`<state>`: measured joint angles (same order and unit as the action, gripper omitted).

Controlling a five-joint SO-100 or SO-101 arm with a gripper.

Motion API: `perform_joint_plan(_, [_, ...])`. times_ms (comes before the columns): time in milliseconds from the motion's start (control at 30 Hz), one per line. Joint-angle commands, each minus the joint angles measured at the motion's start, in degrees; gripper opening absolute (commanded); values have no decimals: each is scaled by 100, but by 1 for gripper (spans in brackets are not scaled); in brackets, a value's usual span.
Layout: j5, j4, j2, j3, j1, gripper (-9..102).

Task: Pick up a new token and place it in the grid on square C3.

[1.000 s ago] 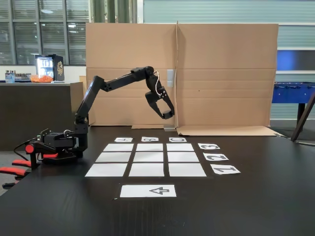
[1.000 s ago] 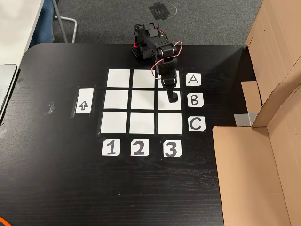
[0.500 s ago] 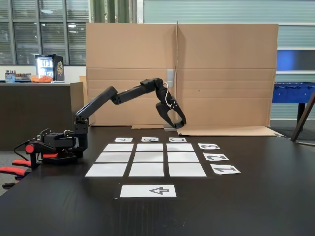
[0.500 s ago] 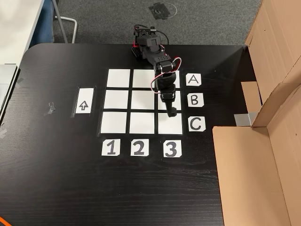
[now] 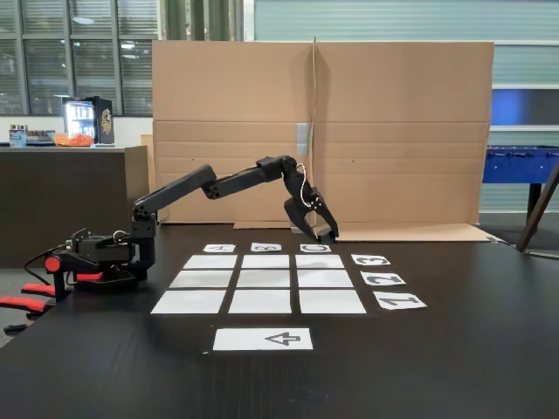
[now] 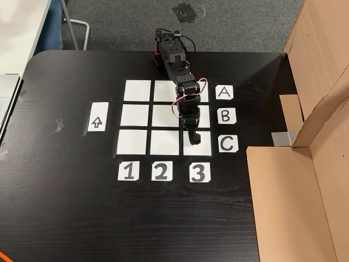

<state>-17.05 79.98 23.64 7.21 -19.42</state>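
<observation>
Hovering low over square C3 [image 6: 197,143] of the grid [image 6: 136,143], the gripper [image 6: 194,140] may carry the token, which cannot be made out; its jaws are partly apart. Risk: releasing off-centre drops it into the gap toward B3.

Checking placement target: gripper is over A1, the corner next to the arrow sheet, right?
No. In the top-down fixed view the gripper is over square C3, the corner where the C label and 3 label meet, opposite the arrow sheet.
</observation>
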Motion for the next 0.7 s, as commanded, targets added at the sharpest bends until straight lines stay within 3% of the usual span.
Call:
perform_joint_plan(0, [62, -79, -62, -396, 18, 0])
perform_joint_plan(667, [123, -229, -334, -650, -352, 0])
